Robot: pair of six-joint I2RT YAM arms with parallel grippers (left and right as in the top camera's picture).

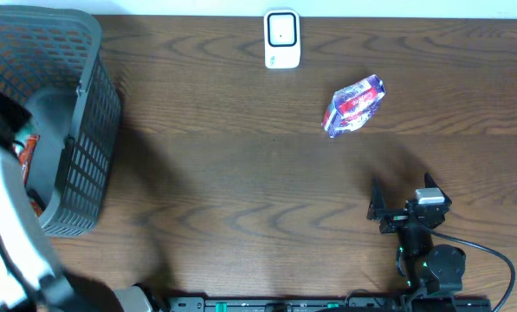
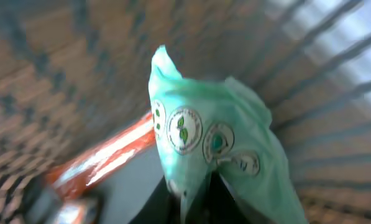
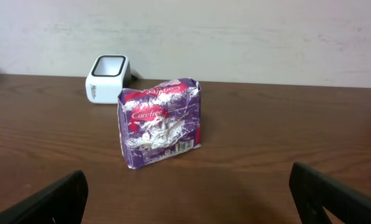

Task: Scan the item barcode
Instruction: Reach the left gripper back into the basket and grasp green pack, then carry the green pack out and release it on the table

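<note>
Your left pincer (image 2: 194, 193) clenches the green packet (image 2: 216, 137) inside the basket (image 1: 93, 130), presumably to carry it to the scanner (image 1: 281, 39). Your right pincer (image 3: 194, 196) sits released and idle.

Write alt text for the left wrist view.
The left gripper is pinched shut on a crinkled mint-green packet with round printed logos, seen close up and blurred inside a dark mesh basket. An orange-red wrapper lies lower left of the packet in the frame.
</note>
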